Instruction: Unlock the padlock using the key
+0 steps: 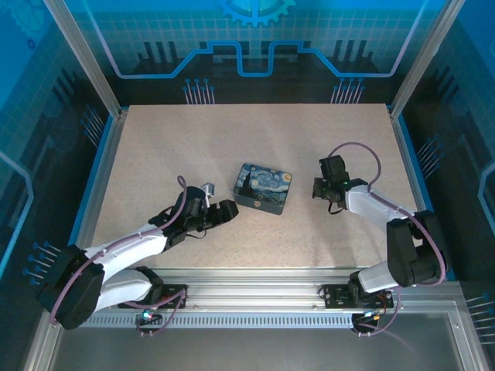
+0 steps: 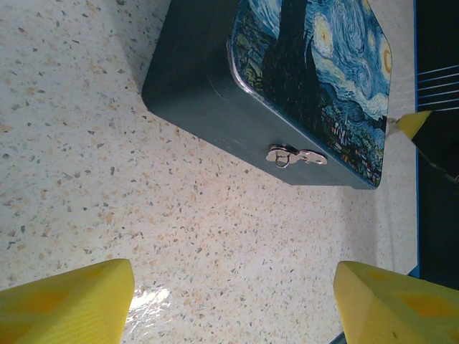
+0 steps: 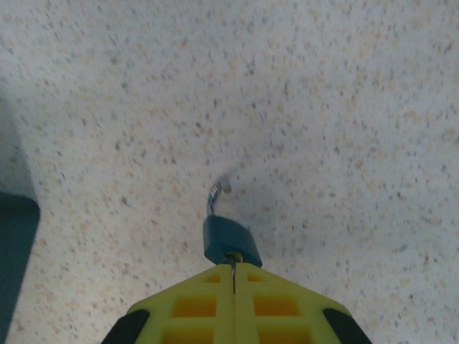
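Padlock (image 3: 229,240) is seen just off the tips of the right gripper (image 3: 233,271), which is clamped on what looks like its key (image 3: 233,259) (left gripper (image 2: 233,283) spread wide near the tin (image 2: 208,93)), so the body should be steadied before twisting.

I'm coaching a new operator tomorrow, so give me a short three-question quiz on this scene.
1. True or false: the left gripper has its fingers shut on the tin.
2. Which fingers pinch the small blue piece with a metal tip? A) left B) right C) both
3. Fill in: in the top view, the tin lies ___ the two grippers on the table.

Key
1. False: the fingers stand open, apart from the tin.
2. B: the right gripper is shut on it.
3. between
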Controlling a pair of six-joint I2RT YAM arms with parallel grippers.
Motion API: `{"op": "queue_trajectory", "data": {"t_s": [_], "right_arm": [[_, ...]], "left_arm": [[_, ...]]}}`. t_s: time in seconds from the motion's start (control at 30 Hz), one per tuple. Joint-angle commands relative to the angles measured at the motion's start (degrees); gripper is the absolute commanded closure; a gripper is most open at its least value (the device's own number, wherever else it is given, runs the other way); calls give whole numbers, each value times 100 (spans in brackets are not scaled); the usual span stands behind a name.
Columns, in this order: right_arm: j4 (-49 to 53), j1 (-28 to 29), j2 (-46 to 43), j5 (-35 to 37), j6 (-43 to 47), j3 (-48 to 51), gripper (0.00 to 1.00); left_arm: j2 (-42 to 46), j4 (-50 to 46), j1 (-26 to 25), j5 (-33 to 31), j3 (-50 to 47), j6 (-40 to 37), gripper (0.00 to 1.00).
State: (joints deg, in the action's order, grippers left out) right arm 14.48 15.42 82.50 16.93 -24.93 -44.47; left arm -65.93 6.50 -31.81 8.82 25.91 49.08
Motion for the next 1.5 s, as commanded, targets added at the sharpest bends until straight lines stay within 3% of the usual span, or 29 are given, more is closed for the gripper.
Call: {"op": "queue_trajectory", "data": {"t_s": [0.0, 0.33, 0.47, 0.63, 0.8, 0.93, 0.97, 1.03, 1.1, 1.27, 1.47], "right_arm": [[-8, 76, -247, -62, -252, 238, 100], [61, 167, -500, -23, -421, 518, 89], [213, 164, -570, 37, -416, 483, 76], [375, 176, -883, 22, -469, 542, 67], [526, 190, -1396, -134, -447, 656, 52], [590, 248, -1766, -315, -347, 707, 38], [590, 265, -1839, -361, -308, 719, 1], [601, 297, -1950, -391, -281, 707, 0], [617, 315, -2037, -393, -226, 679, 0], [563, 327, -2150, -197, -37, 522, 0], [505, 322, -1880, 1236, 67, 197, 0]], "left_arm": [[-7, 31, 48, 30, 81, -120, 26], [23, 64, 44, 41, 20, -100, 26], [100, 0, 44, 15, 4, -118, 25], [243, -126, 61, -72, -2, -152, 25], [409, -492, 175, -164, 108, -316, 21], [571, -920, 337, -259, 308, -556, 18], [610, -1033, 382, -311, 372, -635, 16], [692, -1227, 470, -410, 492, -774, 12], [744, -1467, 563, -520, 653, -949, 1], [732, -2060, 844, -908, 1181, -1580, 1], [712, -2189, 1146, -1995, 1583, -2768, 1]]}}
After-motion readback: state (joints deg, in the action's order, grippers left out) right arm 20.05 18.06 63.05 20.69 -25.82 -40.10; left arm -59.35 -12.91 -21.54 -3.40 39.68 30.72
